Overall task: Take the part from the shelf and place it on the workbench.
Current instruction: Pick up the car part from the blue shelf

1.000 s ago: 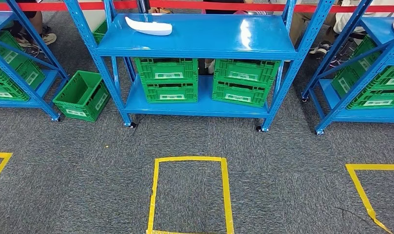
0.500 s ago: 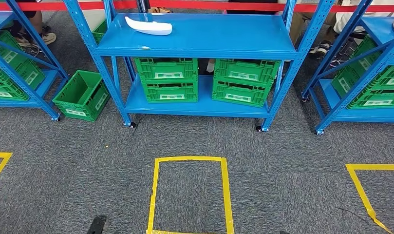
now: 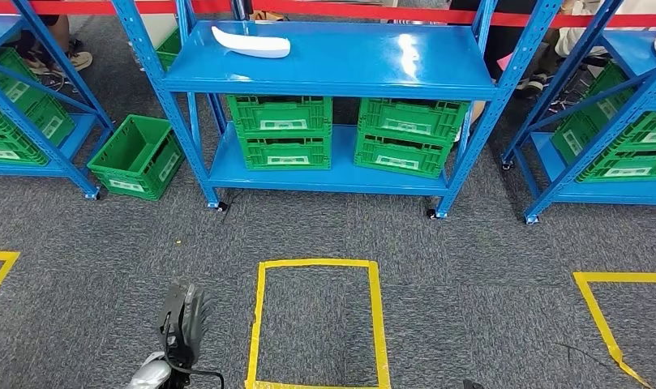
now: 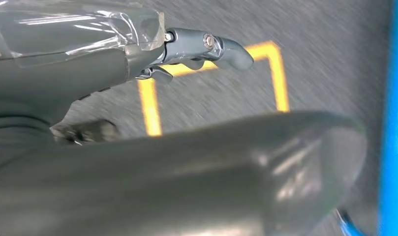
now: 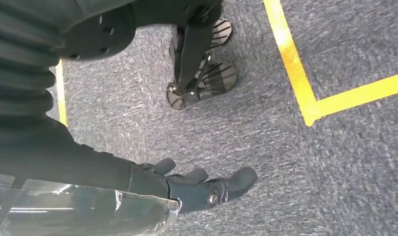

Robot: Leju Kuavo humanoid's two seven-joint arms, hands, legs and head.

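Green crates [image 3: 280, 130] fill the lower tier; yellow tape square [image 3: 316, 322] marks the carpet.

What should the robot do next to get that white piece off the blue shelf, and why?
Probably raise the left hand further, up and forward toward the white part. The part lies untouched at the left end of the blue shelf's top level, while that hand holds nothing and is well above the carpet, far short of it.
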